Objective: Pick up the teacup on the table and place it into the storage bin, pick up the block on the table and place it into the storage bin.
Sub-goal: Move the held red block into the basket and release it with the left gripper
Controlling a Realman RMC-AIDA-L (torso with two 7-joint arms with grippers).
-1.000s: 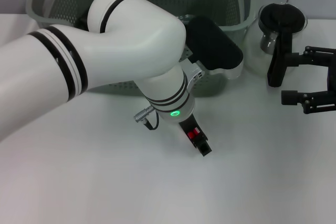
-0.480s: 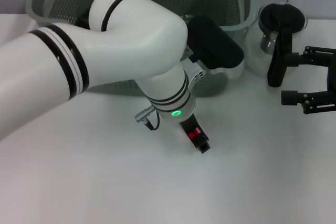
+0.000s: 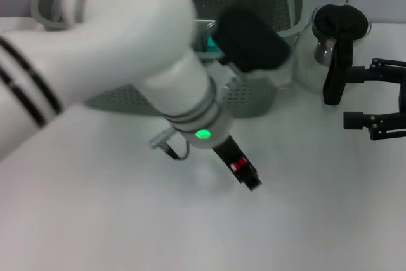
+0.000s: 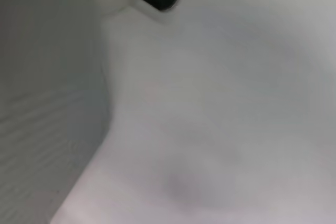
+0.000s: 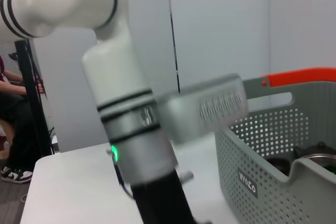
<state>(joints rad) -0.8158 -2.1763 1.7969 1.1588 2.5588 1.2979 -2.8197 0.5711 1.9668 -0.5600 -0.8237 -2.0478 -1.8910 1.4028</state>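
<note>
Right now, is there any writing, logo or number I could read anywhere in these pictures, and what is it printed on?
Small black label with white lettering on the perforated grey-green plastic storage bin: too blurred to read for certain.
Glass pot with a black handle: no text visible.
White left arm: no text, only a green light.

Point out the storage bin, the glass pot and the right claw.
storage bin (image 5: 262, 182), right wrist view, on its perforated side wall.
glass pot (image 3: 334, 68), head view, on its black handle.
right claw (image 3: 380, 98), head view, midway between its black fingertips.
</note>
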